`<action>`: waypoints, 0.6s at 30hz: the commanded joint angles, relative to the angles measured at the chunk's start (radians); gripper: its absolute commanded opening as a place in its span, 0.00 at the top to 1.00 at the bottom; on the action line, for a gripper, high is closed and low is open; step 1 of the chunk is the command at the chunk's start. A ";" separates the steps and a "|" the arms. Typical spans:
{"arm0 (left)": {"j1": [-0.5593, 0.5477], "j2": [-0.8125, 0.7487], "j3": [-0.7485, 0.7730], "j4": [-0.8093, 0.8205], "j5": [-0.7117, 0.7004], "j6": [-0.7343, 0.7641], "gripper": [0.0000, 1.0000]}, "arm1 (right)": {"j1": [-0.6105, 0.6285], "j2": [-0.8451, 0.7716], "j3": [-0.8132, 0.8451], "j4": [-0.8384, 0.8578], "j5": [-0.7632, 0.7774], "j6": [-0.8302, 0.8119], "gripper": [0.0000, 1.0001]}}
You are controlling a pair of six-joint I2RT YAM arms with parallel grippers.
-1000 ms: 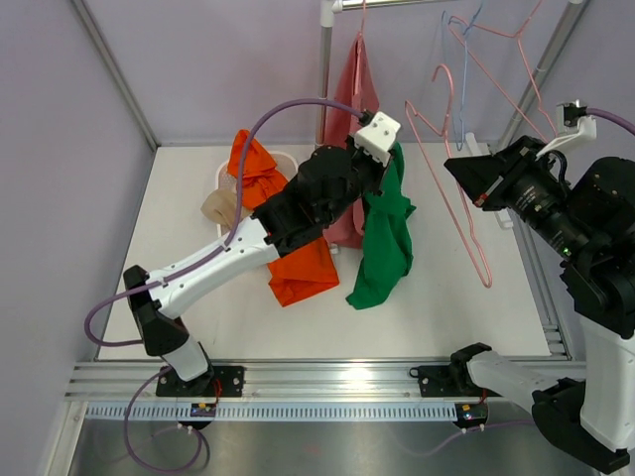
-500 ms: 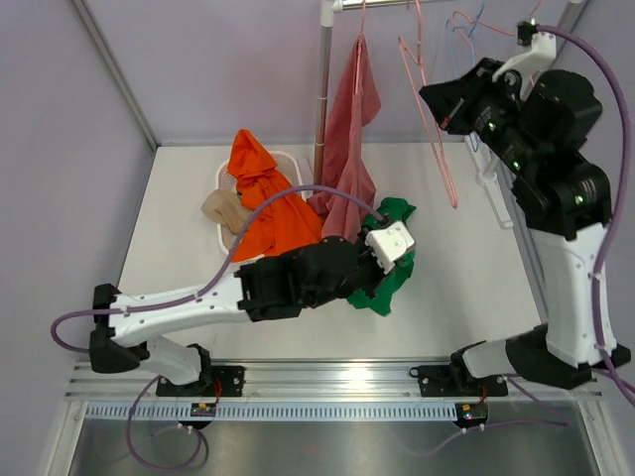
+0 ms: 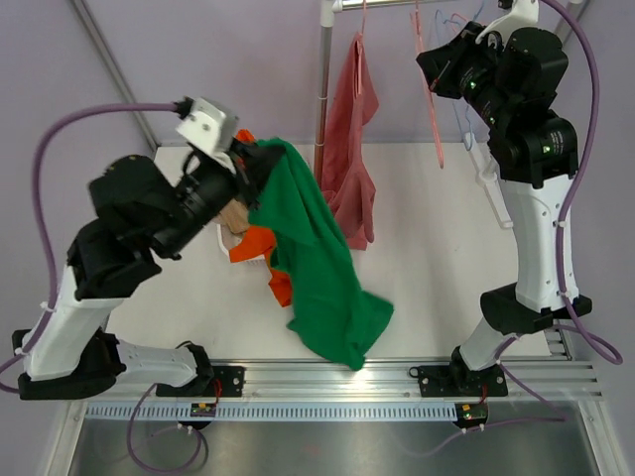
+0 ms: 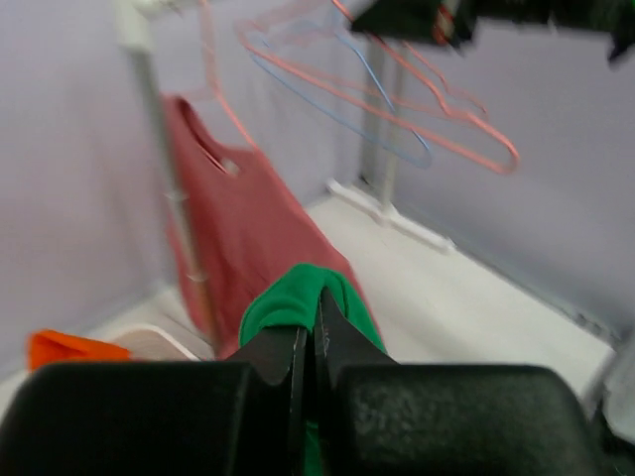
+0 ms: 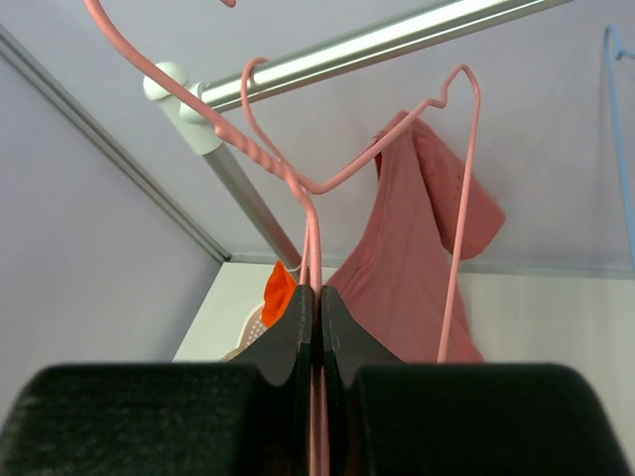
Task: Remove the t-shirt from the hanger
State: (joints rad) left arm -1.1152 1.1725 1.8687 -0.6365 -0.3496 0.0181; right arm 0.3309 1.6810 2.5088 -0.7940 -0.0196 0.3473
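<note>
**Desk:** Where was the green cotton t-shirt point(image 3: 317, 258) when the shutter fell?

**Photographer:** Off the hanger, by the look of it. It hung from the left gripper point(image 4: 312, 315) at about 10 o'clock over the white table point(image 3: 446, 288). From there it draped across the middle, and its lowest fold reached the near edge at 6 o'clock. The black fingers point(image 4: 276, 347) were pressed together on a bunched fold of green, with no gap between them.

**Desk:** And the other arm?

**Photographer:** The right gripper point(image 5: 316, 307) was up at 1 o'clock, its jaws pinched tight on a bare pink wire hanger point(image 5: 273, 159). The hanger's hook appeared to sit over the silver rail point(image 5: 397, 40), and nothing hung on it.

**Desk:** What else was in frame?

**Photographer:** A dusty-red shirt point(image 3: 352, 149) hung at 12 o'clock. An orange garment point(image 3: 255, 243) lay heaped at 9 o'clock, partly behind the green cloth.

**Desk:** How would the shirt handle?

**Photographer:** My read was light, limp and without any stiffness. It would fold and swing wherever it was carried, and it could not break. A pinch on a doubled fold, like the one shown, looked the safest hold, since a single thin layer might slip out. With so much cloth trailing below the grip, the hem could snag the orange heap or drag on the table.
</note>
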 commanded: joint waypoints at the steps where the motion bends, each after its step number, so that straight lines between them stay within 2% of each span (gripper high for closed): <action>1: 0.080 0.056 0.177 -0.031 -0.034 0.141 1.00 | -0.033 0.000 0.015 0.075 -0.019 -0.011 1.00; 5: 0.211 0.162 0.347 -0.029 0.042 0.180 1.00 | -0.072 0.034 0.044 0.087 -0.045 0.002 1.00; 7: 0.270 0.220 0.380 -0.026 0.092 0.161 1.00 | -0.095 0.055 0.067 0.090 -0.068 0.009 1.00; 8: 0.332 0.239 0.404 -0.028 0.151 0.149 1.00 | -0.102 0.063 0.071 0.091 -0.071 0.009 1.00; 13: 0.488 0.328 0.432 0.026 0.256 0.068 1.00 | -0.142 0.097 0.082 0.110 -0.105 0.015 1.00; 18: 0.652 0.464 0.561 0.049 0.374 0.000 1.00 | -0.176 0.131 0.099 0.139 -0.123 0.022 1.00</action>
State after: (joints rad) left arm -0.5339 1.6096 2.3310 -0.6621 -0.0990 0.0700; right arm 0.1734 1.8030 2.5603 -0.7212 -0.0994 0.3637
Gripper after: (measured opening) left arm 0.016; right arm 0.077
